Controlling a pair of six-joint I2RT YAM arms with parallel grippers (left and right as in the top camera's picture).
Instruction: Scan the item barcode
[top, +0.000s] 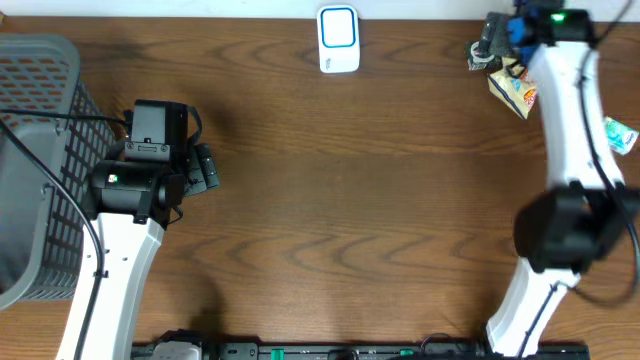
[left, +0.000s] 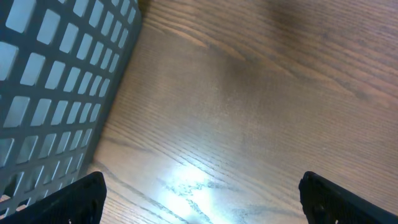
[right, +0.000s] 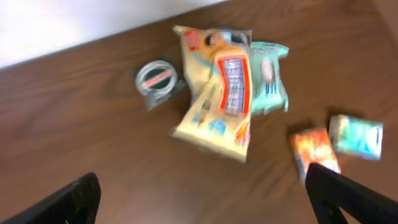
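Wood table (top: 330, 200), two arms. The scanner (top: 338, 40), white with a blue face, stood at the far edge near the middle, well apart from both arms. A grey mesh basket (top: 60, 90) sat on the left edge.

The left gripper (left: 202, 199) hung just right of the basket wall with its jaws spread wide. Only bare wood lay between them and it held nothing. In the left wrist view the basket mesh filled the left side, and the wood to the right was open.

The right arm (top: 570, 110) reached to the far right corner. The right gripper (right: 204, 190) hovered over a pile of packets with its fingers wide apart at the frame's lower corners, gripping nothing.

The yellow snack bag (right: 217, 93) lay crumpled on the table at the far right, close to the far edge and beyond the jaws. It partly overlapped a teal packet (right: 270, 78) on its right. A round clear item (right: 157, 79), maybe a tape roll (the view was blurred), lay just left of the bag. An orange packet (right: 314, 149) and a small teal packet (right: 356, 137) lay side by side nearer right, apart from the bag.

A wide stretch of bare wood ran across the middle between the arms, from the scanner to the near edge. The far right corner was crowded.
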